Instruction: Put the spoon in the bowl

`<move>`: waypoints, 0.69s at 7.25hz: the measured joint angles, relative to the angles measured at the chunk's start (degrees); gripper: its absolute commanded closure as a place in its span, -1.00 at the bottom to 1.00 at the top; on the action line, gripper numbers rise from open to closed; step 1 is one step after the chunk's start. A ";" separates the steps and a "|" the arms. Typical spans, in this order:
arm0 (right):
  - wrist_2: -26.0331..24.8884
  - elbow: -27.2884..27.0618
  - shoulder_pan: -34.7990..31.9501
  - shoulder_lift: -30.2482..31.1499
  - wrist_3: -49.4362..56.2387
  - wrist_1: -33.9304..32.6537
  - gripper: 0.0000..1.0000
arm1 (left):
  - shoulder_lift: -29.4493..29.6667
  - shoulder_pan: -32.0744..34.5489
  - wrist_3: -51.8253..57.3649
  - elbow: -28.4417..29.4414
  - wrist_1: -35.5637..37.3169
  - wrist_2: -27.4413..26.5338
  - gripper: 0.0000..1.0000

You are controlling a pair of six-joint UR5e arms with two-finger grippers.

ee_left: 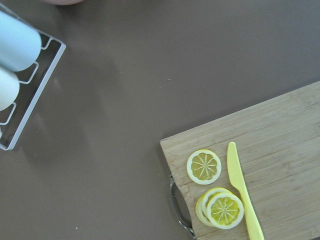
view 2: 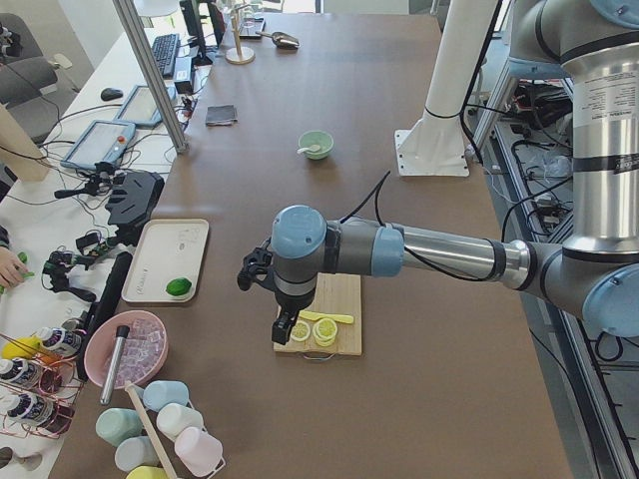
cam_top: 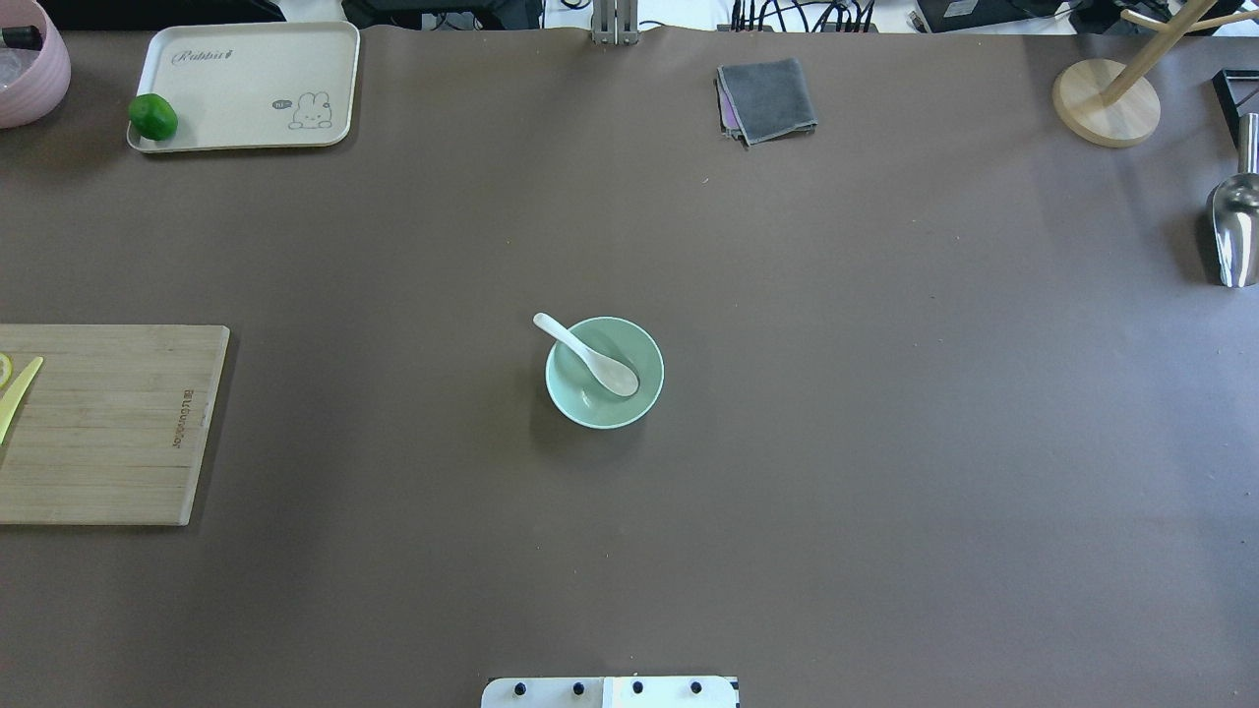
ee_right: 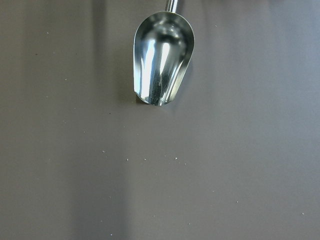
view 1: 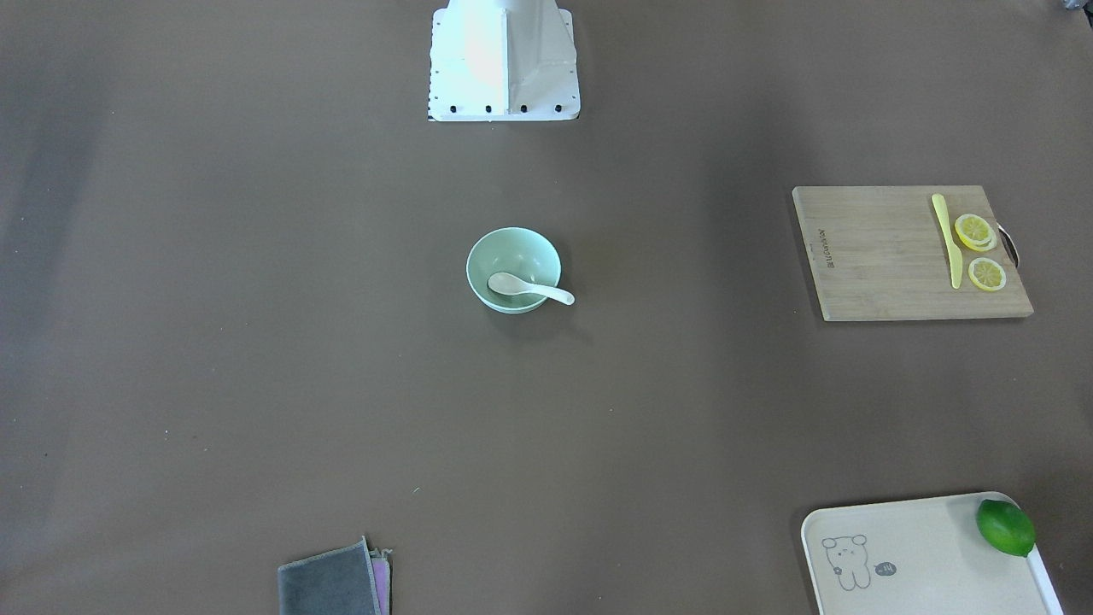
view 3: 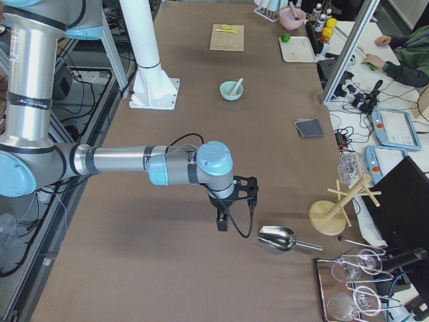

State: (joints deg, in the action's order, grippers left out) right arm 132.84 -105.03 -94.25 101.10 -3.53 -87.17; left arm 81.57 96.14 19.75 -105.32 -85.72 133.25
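Base (cam_top: 610, 691) is seen nearest. Left gripper (view 2: 252, 271), at 9 o'clock: spread or closed cannot be told. Spoon (cam_top: 587, 356) is rested in bowl (cam_top: 646, 388), handle toward 10 o'clock. Right gripper (view 3: 245, 188), at 3 o'clock: spread open. Arms are best kept clear.

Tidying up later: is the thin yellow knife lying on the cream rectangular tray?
No, the yellow knife lies on the wooden cutting board beside lemon slices; the cream tray holds a green lime.
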 measured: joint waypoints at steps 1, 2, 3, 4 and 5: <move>0.16 0.02 0.01 0.15 -0.06 0.00 -1.00 | -1.53 0.99 0.28 -0.20 -0.15 -1.40 -0.97; 0.26 0.02 0.02 0.34 -0.12 0.00 -1.00 | -2.46 1.40 0.46 -0.81 -0.36 -2.32 -0.97; 0.29 0.02 0.03 0.54 -0.13 0.02 -1.00 | -3.02 1.54 0.52 -1.31 -0.45 -2.57 -0.97; 0.31 0.02 0.03 0.64 -0.10 0.01 -1.00 | -3.60 1.56 0.54 -1.74 -0.50 -2.51 -0.97; 0.31 0.05 0.03 0.77 -0.08 0.01 -1.00 | -4.04 1.59 0.55 -2.12 -0.58 -2.44 -0.97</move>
State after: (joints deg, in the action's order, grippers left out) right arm 133.15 -104.98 -94.22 101.88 -3.61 -87.16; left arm 77.53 97.72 20.30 -107.44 -86.30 130.81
